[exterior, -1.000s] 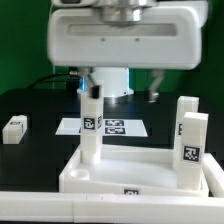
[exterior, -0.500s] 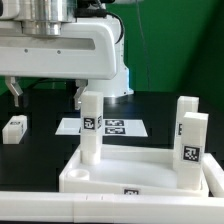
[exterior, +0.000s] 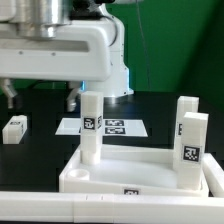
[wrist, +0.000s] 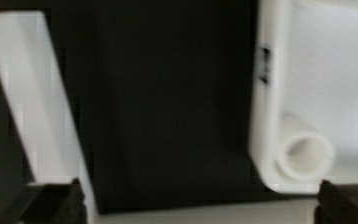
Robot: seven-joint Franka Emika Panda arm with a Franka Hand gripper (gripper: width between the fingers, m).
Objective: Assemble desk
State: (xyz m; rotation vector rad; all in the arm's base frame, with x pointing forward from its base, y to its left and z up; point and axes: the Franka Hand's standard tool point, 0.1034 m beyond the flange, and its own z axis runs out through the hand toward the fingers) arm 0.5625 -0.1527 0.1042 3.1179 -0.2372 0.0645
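The white desk tabletop (exterior: 110, 170) lies at the front with its rim up. Three white legs stand in its corner sockets: one at the far left corner (exterior: 91, 130) and two on the exterior view's right (exterior: 187, 118) (exterior: 193, 150). A fourth leg (exterior: 14, 128) lies loose on the black table at the left. My gripper (exterior: 40, 100) hangs open and empty above the table, left of the standing leg and right of the loose one. In the wrist view my gripper (wrist: 202, 205) spans black table, with a tabletop corner and its empty socket (wrist: 307, 155) to one side.
The marker board (exterior: 112, 127) lies flat behind the tabletop. A long white bar (exterior: 60, 208) runs along the front edge. In the wrist view a white strip (wrist: 30, 110) lies near one finger. The robot base (exterior: 112, 80) stands at the back.
My gripper has moved from above the far left standing leg toward the exterior view's left, still open and empty. The parts have not moved.
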